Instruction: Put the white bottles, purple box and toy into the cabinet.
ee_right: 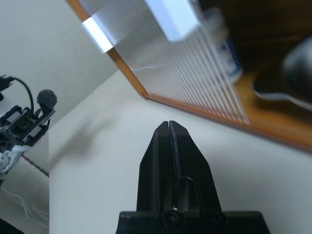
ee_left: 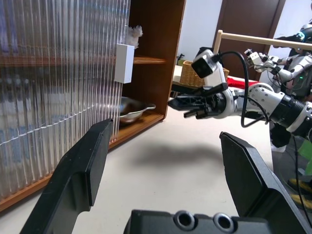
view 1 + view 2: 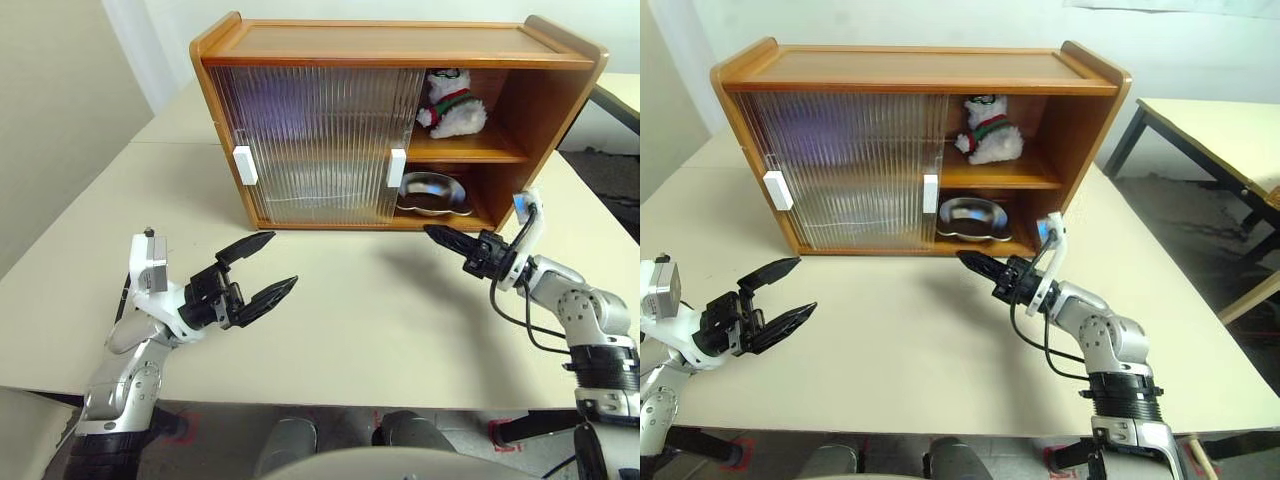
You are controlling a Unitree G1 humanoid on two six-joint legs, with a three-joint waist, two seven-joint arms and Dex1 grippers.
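A: Where do the task's things stand?

B: The small fluffy white plush toy [image 3: 455, 103] with its red-and-green scarf sits on the upper shelf in the uncovered right bay of the large wooden two-shelf cabinet [image 3: 400, 44]. Below it, on the bottom shelf, lies a shallow steel bowl [image 3: 433, 193], which is not part of the job. Through the ribbed glass in the right wrist view a squat white jar with a blue-printed label [image 1: 225, 39] shows faintly behind the door. The other jar and the purple box I cannot make out.

A: And the hands?

B: The right hand [image 3: 447, 241] has its two black fingers pressed together into one point, pinching nothing. It hovers over the pale worktop [image 3: 380, 320], just in front of the cabinet's lower right bay and aimed towards the left. The left hand [image 3: 262, 268] hangs spread wide and empty, well apart from the cabinet.

A: Why shut the right one on nothing?

B: My guess is that a closed tip makes a firm pusher. The white rectangular handle [image 3: 397, 167] of the inner ribbed translucent sliding door [image 3: 320, 140] is near its tip, so sliding that door across the open bay may be the step in hand.
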